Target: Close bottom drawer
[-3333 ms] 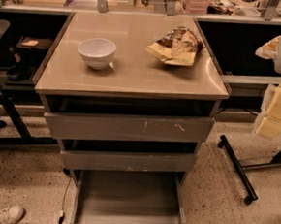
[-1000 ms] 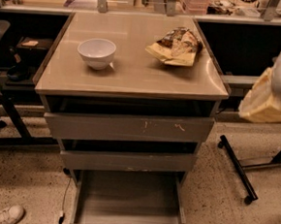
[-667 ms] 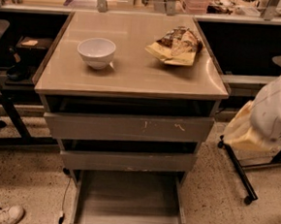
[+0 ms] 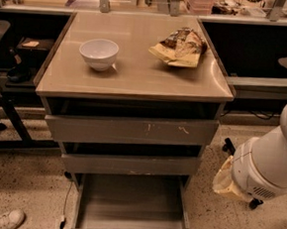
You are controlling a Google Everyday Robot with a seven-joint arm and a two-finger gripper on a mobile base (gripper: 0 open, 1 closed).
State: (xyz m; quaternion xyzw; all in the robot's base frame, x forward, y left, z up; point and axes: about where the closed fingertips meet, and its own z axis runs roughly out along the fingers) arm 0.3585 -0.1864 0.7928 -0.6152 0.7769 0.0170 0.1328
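Camera view: bottom drawer [image 4: 126,204] stands pulled well out at the foot of the cabinet, its bare grey tray facing up. Middle drawer [image 4: 129,163] and scratched top drawer [image 4: 131,129] sit further in above it. White bowl [image 4: 98,53] and crumpled snack bag [image 4: 180,47] rest apart on the cabinet top [image 4: 136,81]. Your gripper [image 4: 224,178] hangs right of the cabinet, apart from the drawer; spread or pressed together, you cannot tell.

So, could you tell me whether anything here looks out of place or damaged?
The bottom drawer stands pulled far out, its tray bare. The top drawer front bears pale scratches. The arm hangs at the right; its hand is in view.
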